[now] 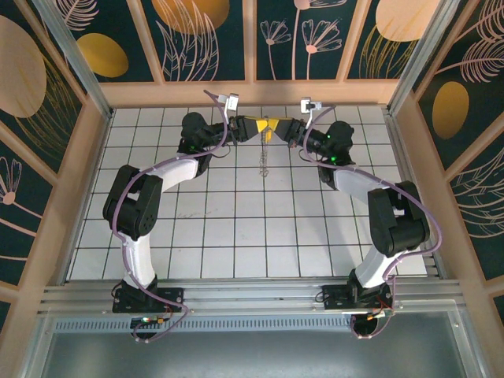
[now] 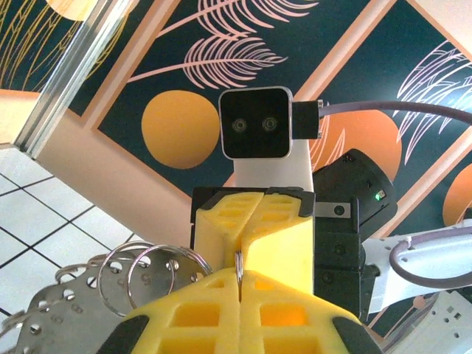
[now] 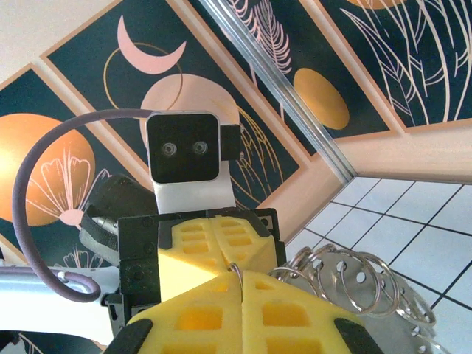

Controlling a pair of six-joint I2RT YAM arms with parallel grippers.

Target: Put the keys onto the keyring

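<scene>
While clenched: left tool and right tool meet tip-to-tip near the bench's far edge.
Held between: thin silvery wire keyring, pinched by both, dangling downward.

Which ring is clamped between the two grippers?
The thin ring seen edge-on where the yellow fingertips meet; the other rings hang free beside it.

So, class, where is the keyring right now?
In the top view the keyring is at the far middle of the table, right where the left hand and right hand meet fingertip to fingertip.
</scene>
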